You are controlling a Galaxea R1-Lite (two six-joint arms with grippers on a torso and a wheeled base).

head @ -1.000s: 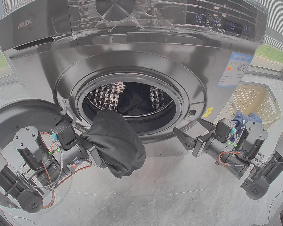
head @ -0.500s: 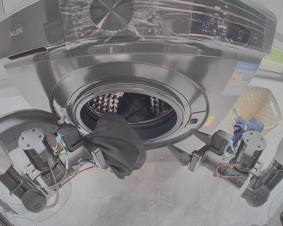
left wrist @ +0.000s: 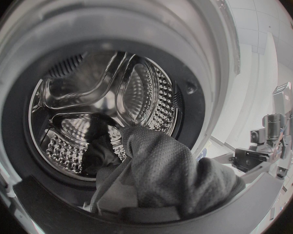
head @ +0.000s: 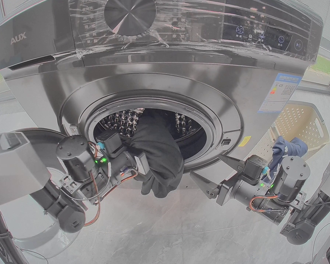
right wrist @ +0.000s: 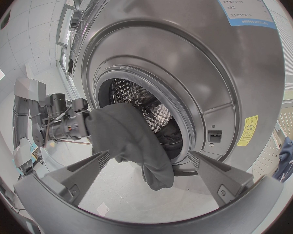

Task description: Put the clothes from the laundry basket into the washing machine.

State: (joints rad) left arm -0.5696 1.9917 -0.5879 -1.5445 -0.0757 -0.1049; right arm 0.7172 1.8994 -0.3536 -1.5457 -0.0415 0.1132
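Left claw (head: 143, 164) clamps the soft, dimpled black garment (head: 159, 154), now draped over the washing machine (head: 154, 81) door's round rim, closer to the studded steel drum (head: 117, 120) than before. Right claw (head: 207, 166) gapes open.

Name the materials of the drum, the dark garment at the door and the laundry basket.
Drum: bright metal, probably stainless steel; mirror sheen, embossed and perforated.
Dark garment: matte knit, perhaps synthetic; fine dimpled texture, soft folds.
Laundry basket: beige matte plastic, it seems; moulded cross-shaped holes.
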